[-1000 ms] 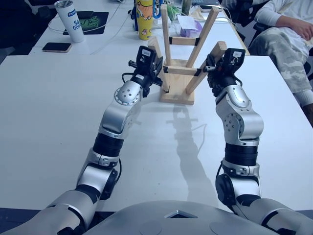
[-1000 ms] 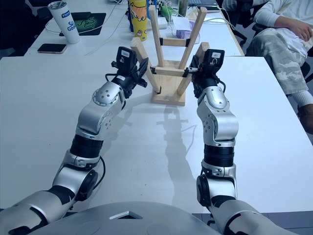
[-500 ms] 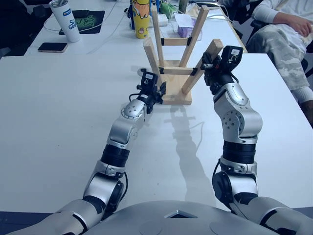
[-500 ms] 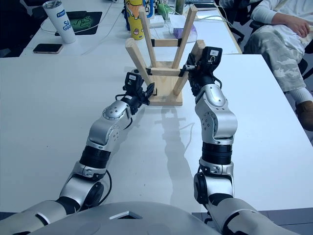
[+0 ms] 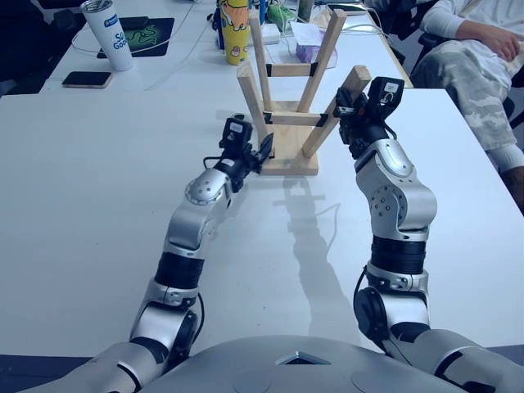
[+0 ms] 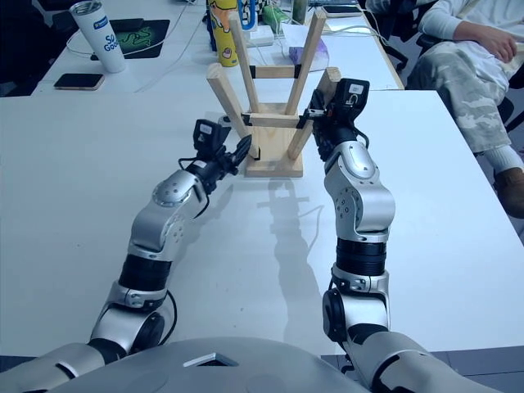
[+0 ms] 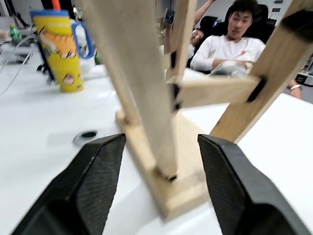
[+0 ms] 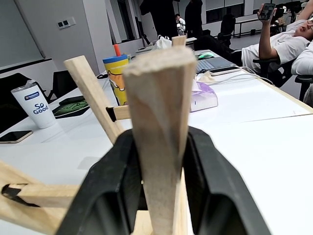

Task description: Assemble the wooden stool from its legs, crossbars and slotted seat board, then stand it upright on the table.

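Clearly the right jaws are clamped on wood: their black fingers (image 8: 110, 186) press both faces of the near right leg (image 8: 159, 98), close under its free end. That leg slants up and outward from the seat.

The left jaws stand wide. Their fingers (image 7: 95, 186) sit low in front of and short of the near left leg (image 7: 146, 98), where it meets the seat board (image 7: 181, 196). A gap shows between each finger and the wood (no contact that I can make out).

The wooden stool (image 5: 291, 123) sits upside down on the white tabletop (image 5: 98, 188), with the seat board down against it and all four legs pointing up, splayed. One crossbar (image 5: 299, 118) joins the two near legs about halfway up, with dark marks at its ends. Another crossbar (image 5: 291, 70) ties the two far legs together higher up. Both arms reach forward over the tabletop, the left one low beside the seat board's near left corner, the right one raised to the upper part of its leg.

Farther back, behind the stool, stands a yellow cup (image 5: 238, 33). Well off to the left are a white tumbler (image 5: 112, 33) with a black mat (image 5: 155, 37) beside it. A phone (image 5: 91, 79) lies flat nearer the front.
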Controlling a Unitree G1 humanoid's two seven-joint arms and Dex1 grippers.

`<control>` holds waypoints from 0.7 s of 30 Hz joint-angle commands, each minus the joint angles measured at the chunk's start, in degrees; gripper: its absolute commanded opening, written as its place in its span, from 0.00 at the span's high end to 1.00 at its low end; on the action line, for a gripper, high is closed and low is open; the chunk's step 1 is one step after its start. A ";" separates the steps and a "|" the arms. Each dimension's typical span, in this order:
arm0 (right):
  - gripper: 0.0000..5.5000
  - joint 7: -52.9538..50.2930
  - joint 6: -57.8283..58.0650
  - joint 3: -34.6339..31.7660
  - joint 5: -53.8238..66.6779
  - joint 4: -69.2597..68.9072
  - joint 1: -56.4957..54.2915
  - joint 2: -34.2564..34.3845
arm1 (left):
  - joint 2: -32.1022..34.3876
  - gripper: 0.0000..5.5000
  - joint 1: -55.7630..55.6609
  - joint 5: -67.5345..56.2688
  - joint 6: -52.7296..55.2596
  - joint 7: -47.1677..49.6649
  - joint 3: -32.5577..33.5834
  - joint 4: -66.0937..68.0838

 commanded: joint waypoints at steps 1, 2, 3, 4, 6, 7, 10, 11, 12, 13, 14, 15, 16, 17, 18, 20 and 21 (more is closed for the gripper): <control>0.81 0.76 1.87 0.43 0.66 0.76 1.40 0.48 | 3.95 0.51 3.92 -6.90 5.01 -5.59 5.72 -4.39; 0.81 0.80 1.87 0.32 0.65 0.80 1.44 0.34 | 5.71 0.51 4.75 -8.48 5.75 -7.80 7.14 -4.13; 0.81 0.83 1.86 0.25 0.64 0.83 1.48 0.25 | 6.90 0.51 5.22 -9.35 6.16 -9.14 7.89 -3.81; 0.81 0.95 1.77 0.18 0.60 1.12 1.31 0.07 | 8.60 0.51 5.39 -10.06 6.17 -10.47 9.63 -1.70; 0.81 1.08 1.64 0.13 0.56 1.48 1.09 -0.11 | 10.27 0.51 5.37 -10.72 6.13 -11.65 11.46 0.75; 0.81 1.19 1.52 0.13 0.52 1.78 0.81 -0.24 | 11.38 0.51 4.77 -9.57 4.68 -10.92 12.52 3.60; 0.81 1.53 1.36 0.26 0.47 2.21 0.34 -0.57 | 12.73 0.51 1.93 -5.83 0.05 -6.38 14.87 10.44; 0.81 1.59 1.35 0.31 0.47 2.25 0.31 -0.62 | 12.74 0.51 1.31 -5.24 -0.82 -5.47 15.22 11.53; 0.81 1.68 1.27 0.34 0.46 2.47 0.18 -0.70 | 12.48 0.51 0.13 -4.22 -2.29 -4.31 15.11 12.81; 0.81 1.72 1.22 0.35 0.45 2.63 0.09 -0.74 | 12.26 0.51 -0.58 -3.62 -3.28 -3.78 14.90 13.57; 0.81 1.80 1.19 0.46 0.43 2.78 -0.09 -0.79 | 11.81 0.51 -1.72 -2.42 -5.07 -3.06 14.05 14.05; 0.81 1.87 1.18 0.54 0.41 2.87 -0.21 -0.83 | 11.48 0.51 -2.49 -1.58 -6.40 -2.60 13.44 14.43; 0.81 1.92 1.18 0.58 0.39 2.91 -0.28 -0.84 | 11.28 0.51 -2.91 -1.06 -7.33 -2.41 13.09 14.72; 0.81 1.97 1.17 0.67 0.35 2.91 -0.40 -0.86 | 10.46 0.51 -4.07 -1.40 -8.55 -2.07 13.18 13.45; 0.81 2.00 1.16 0.72 0.33 2.91 -0.47 -0.87 | 9.87 0.51 -4.83 -1.75 -9.41 -1.89 13.38 12.62; 0.81 2.02 1.24 0.89 0.27 2.52 -0.17 -0.88 | 7.90 0.51 -7.95 -4.62 -9.64 -1.43 14.63 8.75; 0.81 1.99 1.32 0.93 0.26 2.32 -0.04 -0.86 | 7.48 0.51 -8.61 -5.34 -9.48 -1.34 14.95 7.84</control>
